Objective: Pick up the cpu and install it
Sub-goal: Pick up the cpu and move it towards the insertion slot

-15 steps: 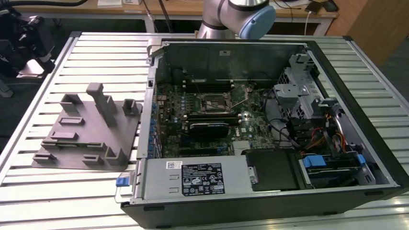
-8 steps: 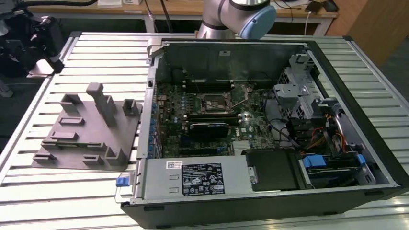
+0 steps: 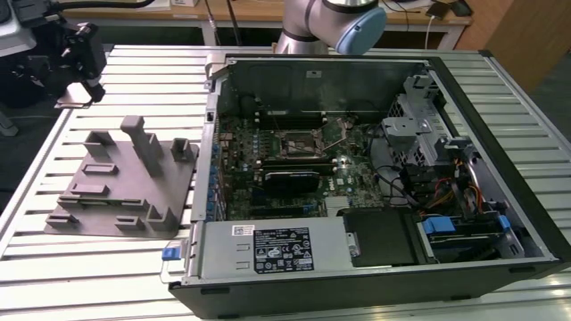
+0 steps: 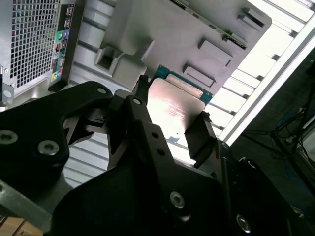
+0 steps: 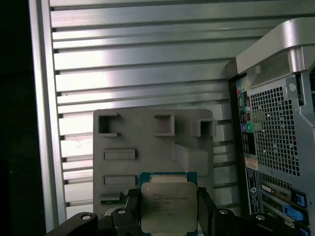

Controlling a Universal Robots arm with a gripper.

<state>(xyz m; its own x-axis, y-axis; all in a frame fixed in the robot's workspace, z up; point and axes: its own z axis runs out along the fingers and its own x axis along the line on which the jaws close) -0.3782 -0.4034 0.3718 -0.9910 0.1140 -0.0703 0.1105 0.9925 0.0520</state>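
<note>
The cpu (image 5: 167, 209), a flat square chip with a silver top and green edge, sits between the two black fingers (image 5: 206, 211) of my gripper (image 5: 168, 212), which is shut on it. In the second wrist view the cpu (image 4: 172, 110) shows as a shiny plate in the gripper (image 4: 172, 115). In the exterior view the gripper (image 3: 75, 93) hangs at the far left, above the table and beyond the grey fixture tray (image 3: 116, 180), well apart from the motherboard socket (image 3: 299, 140) inside the open computer case (image 3: 513, 167).
The grey fixture tray (image 5: 147, 137) with raised posts and slots lies on the slatted aluminium table (image 3: 134, 67). A silver power supply (image 3: 267, 249) sits in the case. The case's rear panel (image 5: 275, 128) stands close by in the first wrist view.
</note>
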